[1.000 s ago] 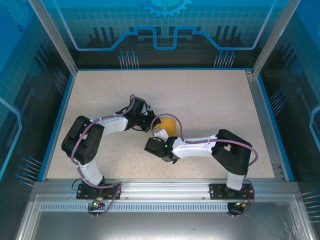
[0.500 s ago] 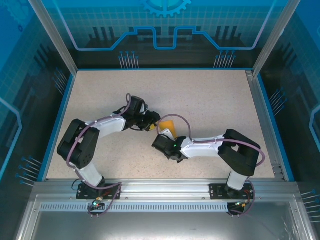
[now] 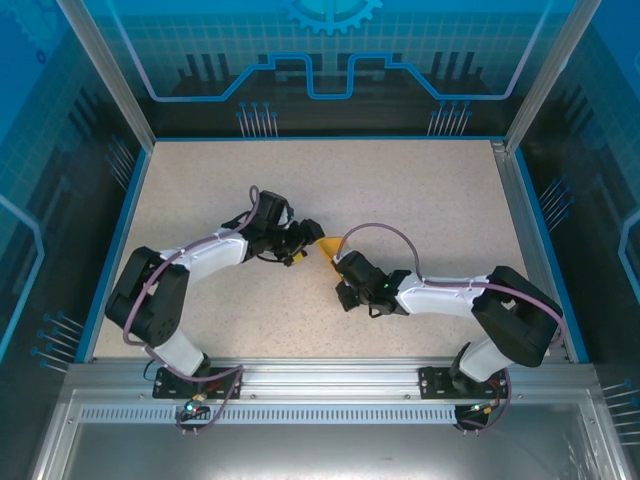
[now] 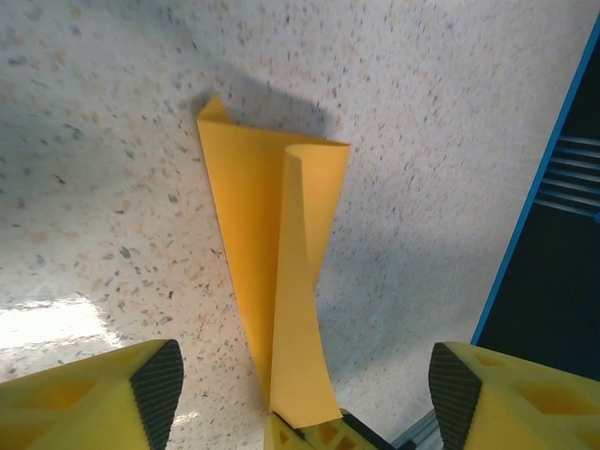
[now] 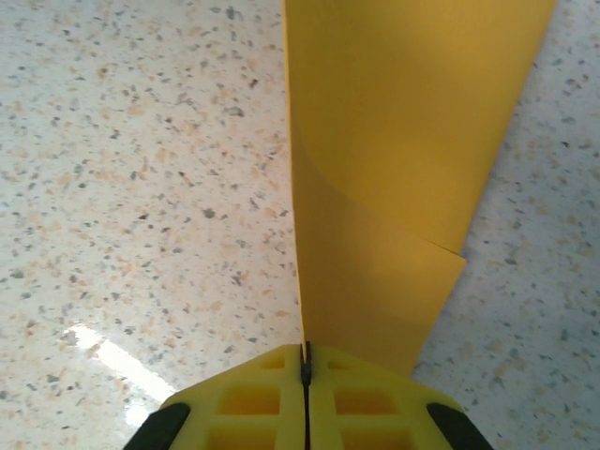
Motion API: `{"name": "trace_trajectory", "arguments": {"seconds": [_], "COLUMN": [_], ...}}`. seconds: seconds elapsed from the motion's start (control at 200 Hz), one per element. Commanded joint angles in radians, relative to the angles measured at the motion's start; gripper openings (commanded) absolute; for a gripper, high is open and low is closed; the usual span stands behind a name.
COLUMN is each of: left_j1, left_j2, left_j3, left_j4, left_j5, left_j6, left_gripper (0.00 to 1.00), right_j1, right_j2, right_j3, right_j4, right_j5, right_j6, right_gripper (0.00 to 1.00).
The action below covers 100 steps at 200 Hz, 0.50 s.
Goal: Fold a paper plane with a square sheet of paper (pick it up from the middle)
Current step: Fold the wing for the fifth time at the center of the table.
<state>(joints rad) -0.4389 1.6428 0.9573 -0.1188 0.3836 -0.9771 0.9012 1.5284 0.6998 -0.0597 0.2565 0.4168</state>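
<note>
Underneath it all, table (image 3: 430,190): pale speckled top with a blue border; both my arms meet near its middle.
Right arm (image 3: 440,297): stretched low from the right, wrist close to the left one.
Left arm (image 3: 200,262): reaches in from the left towards the same spot.
Sheet of paper (image 4: 272,216): orange-yellow, already folded into a long narrow shape, with one flap curling off the main panel. It sits between my two end effectors near mid-table. Whether its far end rests on the table I cannot tell.
Left end effector (image 4: 305,380): fingers wide apart, one on each side of the paper, touching neither face.
Right end effector (image 5: 306,370): fingers pressed together, clamped on the near edge of the paper; this is the only hold on it.
Stage, my judgement: mid-fold, with no finished plane yet and creases to set.
Risk, pivot: one thin pinch at one end may let the paper swing or sag, spoiling alignment.
Risk, spring-back: the curled flap looks unpressed, so the fold may open if nothing flattens it.
Risk, crumple: closing my left fingers off the crease line would buckle the panel.
Risk, contact: my two end effectors are very close, so a small misjudged move could knock them together or tear the paper.
</note>
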Motion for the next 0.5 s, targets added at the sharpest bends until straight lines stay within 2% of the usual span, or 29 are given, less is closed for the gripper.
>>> {"name": "trace_trajectory", "arguments": {"seconds": [0.0,0.14,0.28,0.495], "left_j1": [-0.024,-0.028,-0.028,-0.028], "left_j2": [0.054,0.123,0.164,0.221], "left_j3": [0.063,0.125,0.159,0.227], "left_j4": [-0.033,-0.113,-0.153,-0.226], "left_j5": [0.052,0.052,0.052,0.066], "left_j6": [-0.018,-0.028,-0.039,-0.007], "left_gripper": [0.76,0.76,0.64,0.29], "right_j1": [-0.01,-0.009,-0.01,-0.008], "right_j2": [0.013,0.013,0.006,0.003], "right_j3": [-0.002,-0.007,-0.017,-0.02], "right_j4": [0.043,0.06,0.06,0.037], "right_j5": [-0.039,-0.041,-0.031,-0.004], "right_j6": [-0.033,-0.03,-0.031,-0.029], "right_gripper": [0.07,0.08,0.09,0.13]}}
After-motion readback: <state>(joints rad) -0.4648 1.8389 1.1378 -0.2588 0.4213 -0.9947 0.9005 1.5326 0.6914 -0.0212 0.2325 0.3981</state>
